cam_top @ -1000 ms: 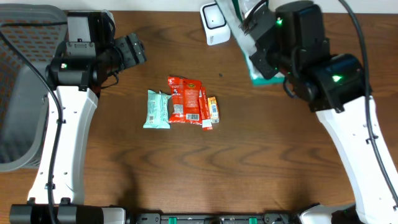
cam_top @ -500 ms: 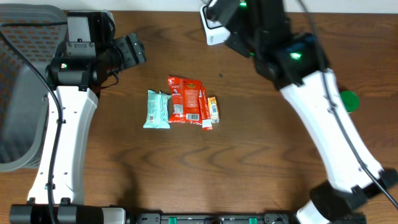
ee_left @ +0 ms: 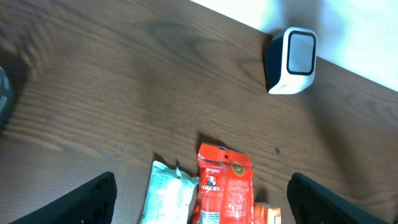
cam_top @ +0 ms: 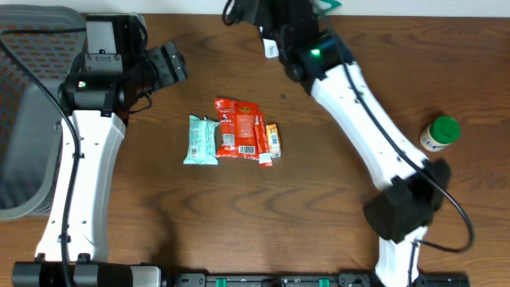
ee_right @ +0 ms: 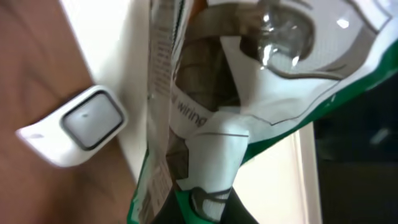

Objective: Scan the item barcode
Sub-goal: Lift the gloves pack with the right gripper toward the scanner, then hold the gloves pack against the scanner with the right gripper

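Note:
My right gripper (ee_right: 214,208) is shut on a white and green bag (ee_right: 217,106), which hangs in front of the wrist camera. The white barcode scanner (ee_right: 81,127) lies to the left of the bag in that view. From overhead the right gripper (cam_top: 256,11) is at the table's far edge, over the scanner (cam_top: 271,49), of which only a sliver shows. A green corner of the bag (cam_top: 327,5) peeks out at the top edge. My left gripper (cam_top: 167,65) stands open and empty; in its own view the left gripper (ee_left: 202,208) hangs above the packets, and the scanner (ee_left: 291,60) is farther back.
A mint packet (cam_top: 202,140), a red packet (cam_top: 238,127) and a small orange packet (cam_top: 272,140) lie together mid-table. A green-capped bottle (cam_top: 441,133) stands at the right. A grey basket (cam_top: 24,119) sits off the left edge.
My right arm has swung left with the bag, from right of the scanner to above it at the far edge. The green-capped bottle has come into view. The left arm is still.

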Robot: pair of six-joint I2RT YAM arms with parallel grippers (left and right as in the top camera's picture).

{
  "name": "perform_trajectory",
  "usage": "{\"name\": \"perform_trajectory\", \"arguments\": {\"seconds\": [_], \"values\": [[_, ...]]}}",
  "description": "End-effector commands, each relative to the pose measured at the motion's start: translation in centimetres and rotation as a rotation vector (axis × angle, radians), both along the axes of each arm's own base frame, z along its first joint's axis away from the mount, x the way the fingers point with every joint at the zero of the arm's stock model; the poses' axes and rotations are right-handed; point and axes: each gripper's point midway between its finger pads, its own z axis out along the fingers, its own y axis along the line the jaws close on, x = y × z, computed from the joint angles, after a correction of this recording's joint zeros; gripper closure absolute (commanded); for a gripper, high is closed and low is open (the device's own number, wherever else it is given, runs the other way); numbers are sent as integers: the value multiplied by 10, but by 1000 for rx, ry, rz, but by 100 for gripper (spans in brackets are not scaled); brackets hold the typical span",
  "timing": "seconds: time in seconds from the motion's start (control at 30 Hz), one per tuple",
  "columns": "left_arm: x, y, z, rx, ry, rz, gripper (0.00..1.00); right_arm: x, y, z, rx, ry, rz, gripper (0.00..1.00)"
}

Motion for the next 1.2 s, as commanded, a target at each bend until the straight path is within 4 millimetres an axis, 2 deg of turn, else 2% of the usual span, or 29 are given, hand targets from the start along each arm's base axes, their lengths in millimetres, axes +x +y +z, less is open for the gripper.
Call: {"name": "perform_trajectory", "arguments": {"seconds": [0.0,0.27,0.4,0.57,0.67,0.8,0.97,1.17], "values": [[0,2,4,7,-13,-1,12,18,5,-16,-85,-41,-23,99],[0,2,4,7,-12,-1,12,62,25,-53,-40,-172,-34,99],[0,2,4,7,-13,-1,12,79,31,-74,-26,-223,-34,99],[0,2,4,7,-13,-1,12,96,29,-105,-57,-266,-39,99],[0,2,4,7,-13,-1,12,104,24,-108,-25,-325,-51,99],[0,2,4,7,-13,-1,12,107,20,-122,-12,-302,-62,99],[0,2,4,7,-13,-1,12,104,29,-144,75,-204,-32,99],[0,2,4,7,-13,-1,12,103,32,-148,194,-170,-48,99]]}}
